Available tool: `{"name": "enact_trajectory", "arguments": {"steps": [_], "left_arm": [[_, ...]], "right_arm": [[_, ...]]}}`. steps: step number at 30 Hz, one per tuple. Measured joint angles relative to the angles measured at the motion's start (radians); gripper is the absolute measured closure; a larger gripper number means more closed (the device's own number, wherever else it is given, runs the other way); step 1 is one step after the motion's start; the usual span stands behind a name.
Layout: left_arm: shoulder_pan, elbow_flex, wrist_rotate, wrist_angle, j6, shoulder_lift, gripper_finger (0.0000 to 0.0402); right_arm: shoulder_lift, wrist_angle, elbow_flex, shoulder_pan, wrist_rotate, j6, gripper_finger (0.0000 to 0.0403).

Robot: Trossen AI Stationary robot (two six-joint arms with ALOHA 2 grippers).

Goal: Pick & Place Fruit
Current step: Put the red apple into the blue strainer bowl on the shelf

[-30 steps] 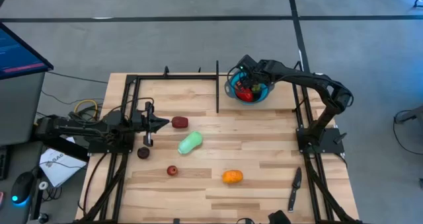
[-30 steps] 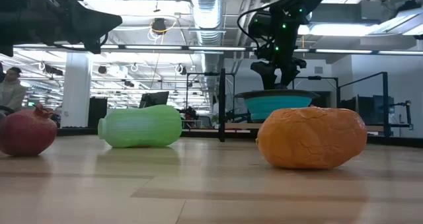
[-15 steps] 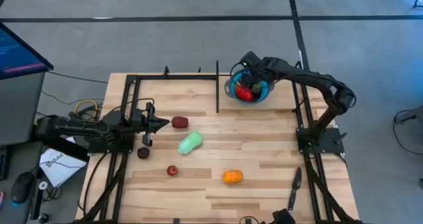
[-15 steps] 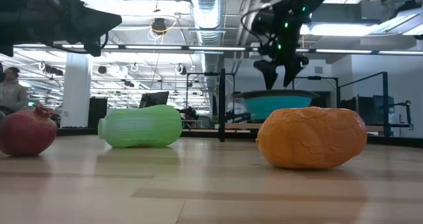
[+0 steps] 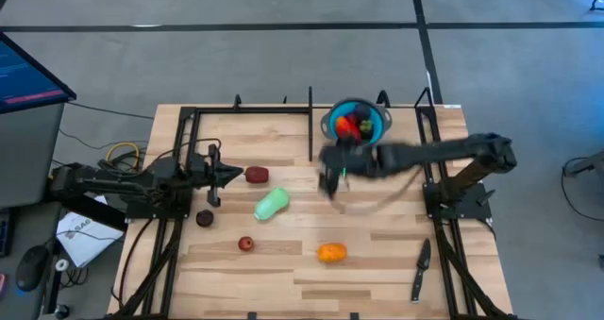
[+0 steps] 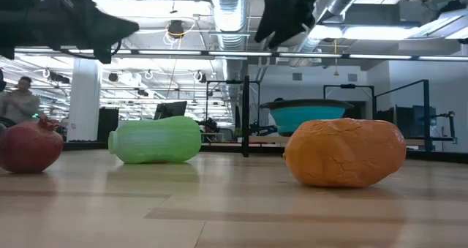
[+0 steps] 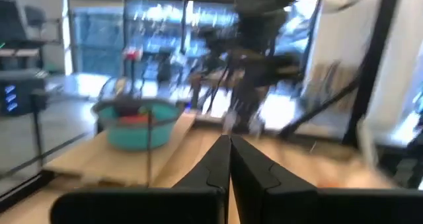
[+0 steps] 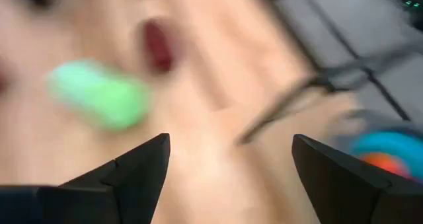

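Five toy fruits lie on the table: a pale green oblong one (image 5: 271,204) (image 6: 155,140) (image 8: 99,95), a maroon one (image 5: 256,175) (image 8: 157,45), a dark one (image 5: 205,218), a small red one (image 5: 245,244) and an orange one (image 5: 331,253) (image 6: 344,151). The blue bowl (image 5: 356,124) (image 7: 135,121) holds red and green pieces. My right gripper (image 5: 330,176) (image 8: 231,178) hangs open and empty over the table's middle, right of the green fruit. My left gripper (image 5: 231,176) (image 7: 230,164) is shut and empty just left of the maroon fruit.
A black knife (image 5: 421,268) lies near the table's right near corner. A black frame with an upright post (image 5: 310,122) stands left of the bowl. Bare wood lies between the green fruit and the right arm's base (image 5: 458,199). A person (image 6: 18,102) shows in the room beyond.
My right gripper has left the bowl, risen and swung fast toward the table's near and left sides, and now hangs over the table's middle, blurred by the motion. The fruit in the bowl has stayed there.
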Motion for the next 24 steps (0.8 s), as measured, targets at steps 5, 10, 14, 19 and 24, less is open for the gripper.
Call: {"name": "enact_trajectory", "arguments": {"steps": [5, 10, 14, 19, 24], "left_arm": [[0.000, 0.193, -0.047, -0.362, 0.055, 0.144, 0.0356], [0.020, 0.355, -0.091, -0.675, 0.041, 0.330, 0.0278], [0.094, 0.385, -0.061, -0.777, 0.035, 0.459, 0.0197], [0.211, 0.384, 0.081, -0.760, 0.063, 0.587, 0.0091], [0.255, 0.385, 0.114, -0.741, 0.081, 0.676, 0.0015]], "right_arm": [[0.087, 0.020, -0.001, 0.201, 0.077, 0.155, 0.0092], [0.140, 0.017, -0.001, 0.313, 0.173, 0.309, 0.0092], [0.148, -0.009, -0.001, 0.351, 0.223, 0.382, 0.0092], [0.149, -0.034, -0.001, 0.365, 0.242, 0.415, 0.0092], [0.149, -0.034, -0.001, 0.371, 0.242, 0.427, 0.0092]]}}
